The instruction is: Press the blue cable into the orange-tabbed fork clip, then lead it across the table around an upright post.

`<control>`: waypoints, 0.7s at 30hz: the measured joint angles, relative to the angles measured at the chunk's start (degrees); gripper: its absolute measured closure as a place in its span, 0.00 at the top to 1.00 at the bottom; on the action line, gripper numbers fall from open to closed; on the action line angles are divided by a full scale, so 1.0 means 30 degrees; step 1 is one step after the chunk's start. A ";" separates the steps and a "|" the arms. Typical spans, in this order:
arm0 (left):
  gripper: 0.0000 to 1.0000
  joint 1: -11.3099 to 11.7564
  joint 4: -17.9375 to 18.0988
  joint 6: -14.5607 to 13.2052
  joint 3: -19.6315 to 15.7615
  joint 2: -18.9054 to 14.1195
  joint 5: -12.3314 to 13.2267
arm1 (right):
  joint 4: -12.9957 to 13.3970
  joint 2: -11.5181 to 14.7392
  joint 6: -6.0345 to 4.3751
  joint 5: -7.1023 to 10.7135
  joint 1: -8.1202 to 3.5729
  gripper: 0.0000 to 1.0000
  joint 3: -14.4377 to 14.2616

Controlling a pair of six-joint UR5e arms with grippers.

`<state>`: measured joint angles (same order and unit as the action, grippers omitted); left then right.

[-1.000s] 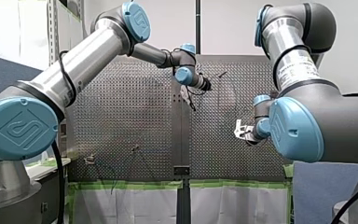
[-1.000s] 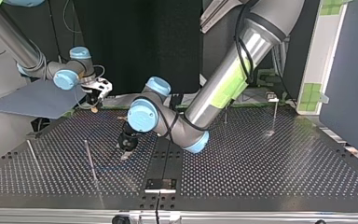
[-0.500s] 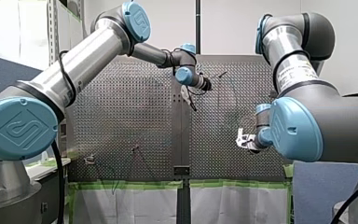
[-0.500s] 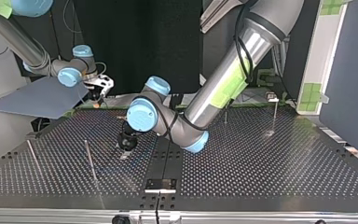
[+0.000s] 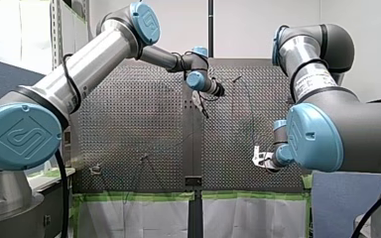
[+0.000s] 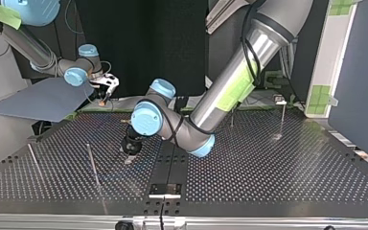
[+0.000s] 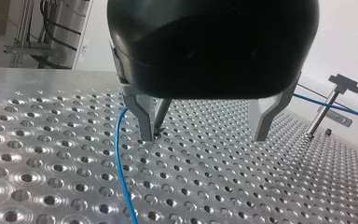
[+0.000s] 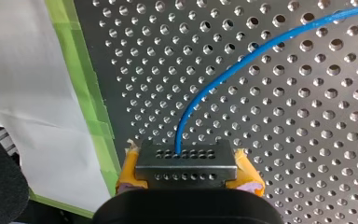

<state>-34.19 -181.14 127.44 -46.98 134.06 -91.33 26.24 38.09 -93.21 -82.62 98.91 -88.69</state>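
**Blue cable clamped in my right gripper; my left gripper released**

Front view: my right gripper hangs low at the view's right, over the perforated table. My left gripper points at the table near its middle. The blue cable is too thin here to trace with confidence.

Top view: my right gripper sits raised at the view's left, above the table's far edge. My left gripper is down close to the table, left of centre. An upright post stands near it, toward the view's left.

Left wrist view: the metal fingers stand well apart with nothing between them, tips just above the table. The blue cable lies on the table just beside one finger, outside the gap. A second stretch passes a T-topped post well off to the other side.

Right wrist view: a perforated metal block between the yellow pads holds the blue cable. It emerges between them and arcs away over the table. Green tape lines the table's edge beside the gripper.
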 joint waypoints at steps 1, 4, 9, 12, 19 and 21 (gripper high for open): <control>1.00 0.0007 -0.0002 0.0000 -0.0001 -0.0001 0.0004 | 0.0096 -0.0011 0.0006 0.0006 -0.0009 0.00 0.0004; 1.00 0.0022 -0.0008 0.0004 -0.0003 -0.0001 0.0015 | 0.0446 -0.0103 0.0056 0.0026 -0.0042 0.00 0.0005; 1.00 0.0046 -0.0074 0.0000 -0.0007 0.0000 0.0021 | 0.0970 -0.0611 0.0207 0.0025 -0.0094 0.00 0.0009; 1.00 0.0055 -0.0110 0.0000 -0.0007 0.0000 0.0021 | 0.1203 -0.0755 0.0181 0.0014 -0.0096 0.00 0.0012; 1.00 0.0070 -0.0189 -0.0010 -0.0007 0.0000 0.0022 | 0.1748 -0.1478 0.0070 0.0002 -0.0113 0.00 0.0012; 1.00 0.0076 -0.0226 -0.0029 -0.0007 -0.0001 0.0022 | 0.1906 -0.1716 0.0039 -0.0001 -0.0121 0.00 0.0016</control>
<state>-33.96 -181.81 127.35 -47.00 134.06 -91.27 31.96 32.94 -93.09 -82.62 98.55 -88.64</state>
